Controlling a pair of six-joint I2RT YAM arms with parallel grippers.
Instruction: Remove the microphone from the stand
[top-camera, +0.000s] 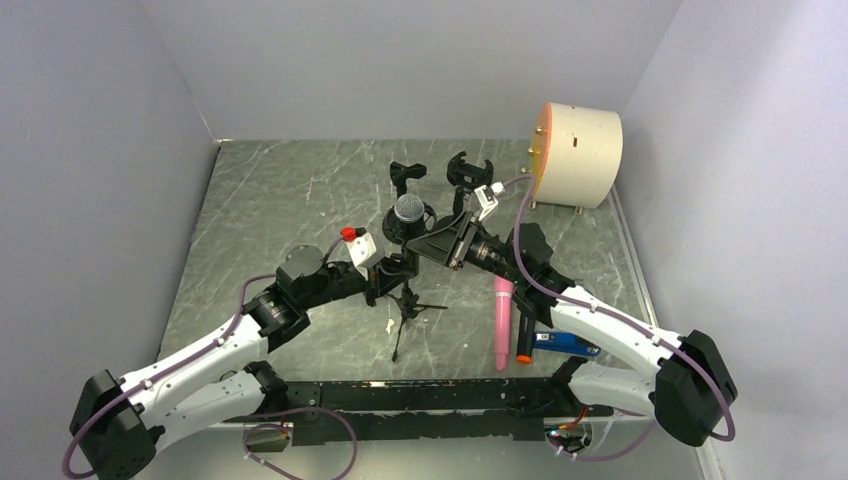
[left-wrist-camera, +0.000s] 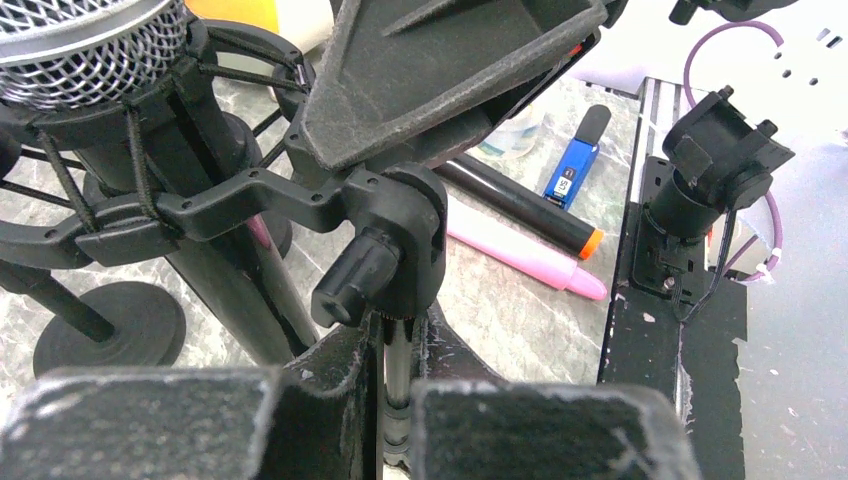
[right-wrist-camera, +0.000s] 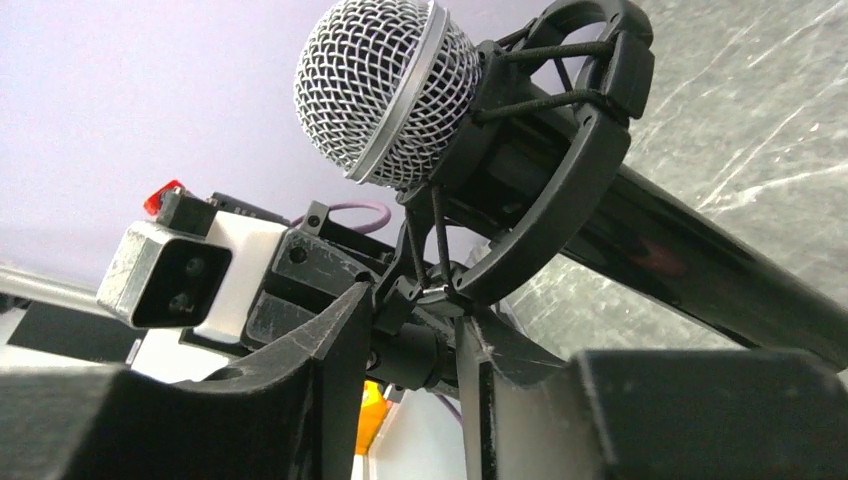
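Sitting in a black shock-mount cradle (right-wrist-camera: 570, 170) strung with elastic cords: one black microphone with a silver mesh head (right-wrist-camera: 385, 90), not yet taken off, near the middle of the grey marbled table (top-camera: 290, 200).

Cradle carried on a small black tripod stand (top-camera: 405, 300), legs spread on the table surface.

Left gripper (left-wrist-camera: 397, 385): fingers drawn together and clamped on the stand's thin post, just under the pivot knob.

Right gripper (right-wrist-camera: 415, 360): fingers close-set on either side of the cradle's pivot joint and closing on it, directly below the mesh head.

To the right of the stand, lying flat and side by side:
- pink cylinder (top-camera: 503, 320)
- black marker with an orange cap (top-camera: 524, 335)
- blue rectangular item (top-camera: 568, 344), partly under the right arm

Behind the microphone: two black clip holders (top-camera: 407, 173), upright.

Far right corner: cream drum with an orange face (top-camera: 585, 155).
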